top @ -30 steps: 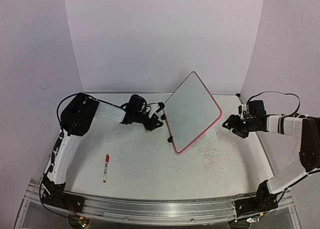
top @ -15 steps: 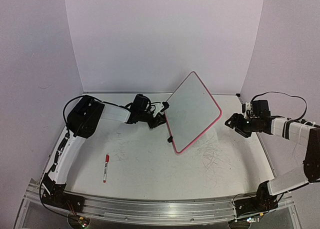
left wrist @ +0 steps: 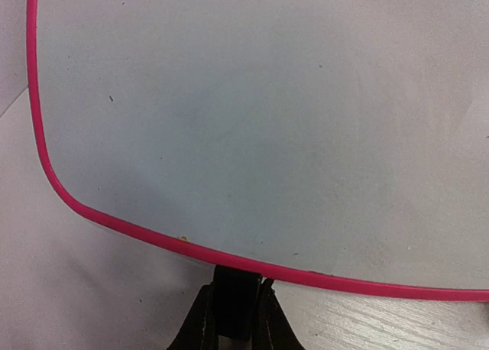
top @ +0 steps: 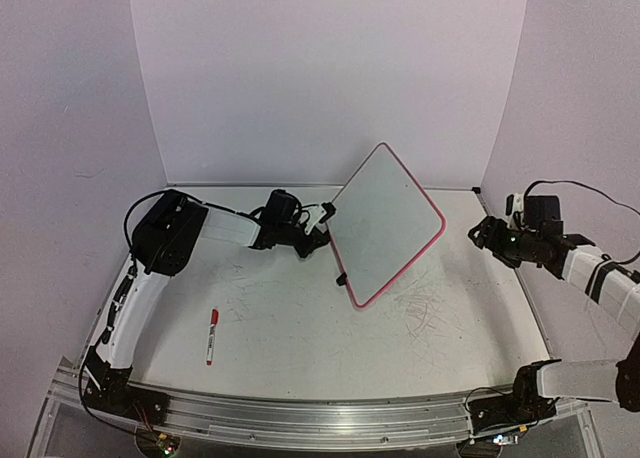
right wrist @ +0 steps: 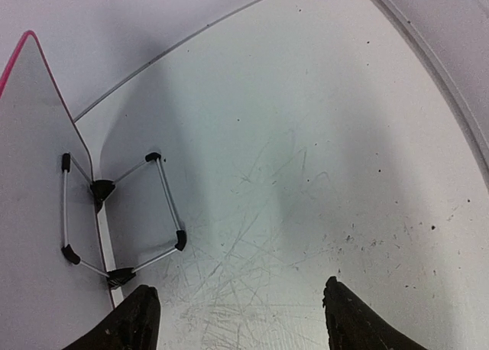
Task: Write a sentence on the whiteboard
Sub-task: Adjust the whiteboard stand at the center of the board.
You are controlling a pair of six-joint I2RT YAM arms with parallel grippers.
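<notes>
The whiteboard (top: pixel 385 223) stands tilted on the table's middle, its white face rimmed in pink-red. The left wrist view fills with that face (left wrist: pixel 267 121), which is blank; the sentence is not in view. My left gripper (top: pixel 321 228) reaches to the board's left edge. There its jaws (left wrist: pixel 233 331) are shut on a small black stand foot (left wrist: pixel 234 289) just under the rim. My right gripper (top: pixel 481 234) hangs to the right of the board, apart from it, open with nothing between its fingers (right wrist: pixel 238 296). The right wrist view shows the board's back (right wrist: pixel 30 212) and wire stand (right wrist: pixel 164 193).
A red-capped marker (top: pixel 211 336) lies on the table at the near left, away from both grippers. The tabletop (top: pixel 430 313) is scuffed with scratch marks right of the board. Pale walls enclose the back and both sides.
My left gripper has moved in to the board's edge and closed on the stand foot. My right arm has drawn back to the right, away from the board, still open.
</notes>
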